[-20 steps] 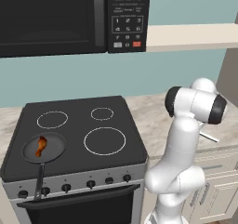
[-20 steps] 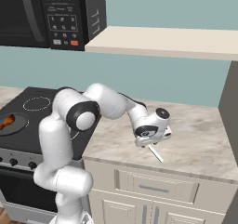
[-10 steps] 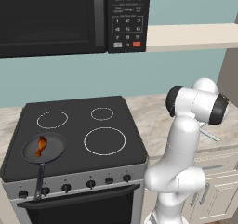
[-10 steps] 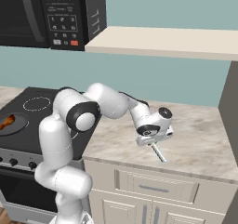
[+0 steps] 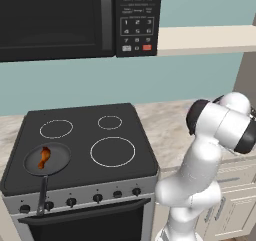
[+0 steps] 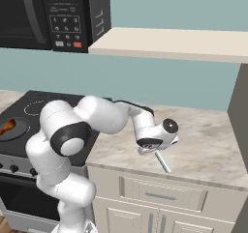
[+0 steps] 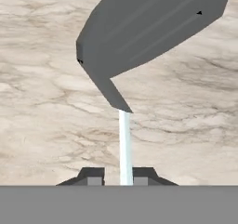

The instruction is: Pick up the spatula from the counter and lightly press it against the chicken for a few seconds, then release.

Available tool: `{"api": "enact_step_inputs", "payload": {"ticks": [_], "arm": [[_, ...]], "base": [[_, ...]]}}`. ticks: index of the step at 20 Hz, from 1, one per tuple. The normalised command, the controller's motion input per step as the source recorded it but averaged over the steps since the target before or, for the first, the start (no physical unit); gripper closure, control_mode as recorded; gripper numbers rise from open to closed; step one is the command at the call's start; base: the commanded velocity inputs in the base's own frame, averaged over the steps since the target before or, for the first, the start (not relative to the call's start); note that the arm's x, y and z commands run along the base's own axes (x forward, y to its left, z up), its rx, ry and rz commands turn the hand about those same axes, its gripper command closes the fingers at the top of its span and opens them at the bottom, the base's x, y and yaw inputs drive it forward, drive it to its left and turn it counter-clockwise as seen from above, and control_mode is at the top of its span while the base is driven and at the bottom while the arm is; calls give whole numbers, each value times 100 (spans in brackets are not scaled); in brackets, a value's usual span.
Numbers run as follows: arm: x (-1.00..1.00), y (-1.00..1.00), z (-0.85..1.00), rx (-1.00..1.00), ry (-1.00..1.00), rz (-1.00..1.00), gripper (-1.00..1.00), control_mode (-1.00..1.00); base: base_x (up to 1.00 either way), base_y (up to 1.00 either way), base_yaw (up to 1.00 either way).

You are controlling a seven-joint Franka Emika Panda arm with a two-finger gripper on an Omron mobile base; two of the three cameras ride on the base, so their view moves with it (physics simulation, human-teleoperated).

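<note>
Between the fingertips of the hand (image 7: 118,179) sits the spatula (image 7: 144,28), its handle pinched tight, blade ahead on the counter (image 7: 42,102). Grasp looks done; lifting, carrying to the chicken (image 5: 44,157) well away from the hand, pressing and releasing remain.

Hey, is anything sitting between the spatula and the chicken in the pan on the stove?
Nothing visible does. The jaws are shut on the spatula handle at the counter; the chicken lies in the pan on the stove's front-left burner, with only flat stovetop between.
</note>
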Motion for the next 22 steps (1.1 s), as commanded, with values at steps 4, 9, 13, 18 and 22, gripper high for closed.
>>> {"api": "enact_step_inputs", "payload": {"ticks": [4,9,13,18,22], "arm": [[-55,30,38,-12,-17,2,100,-100],[-50,24,44,-16,-5,5,100,-100],[-50,15,52,-18,0,7,100,-100],[-50,2,67,-16,1,7,100,-100],[-52,0,69,-7,1,4,100,-100]], "base": [[0,0,0],[0,0,0],[0,0,0],[0,0,0],[0,0,0]]}}
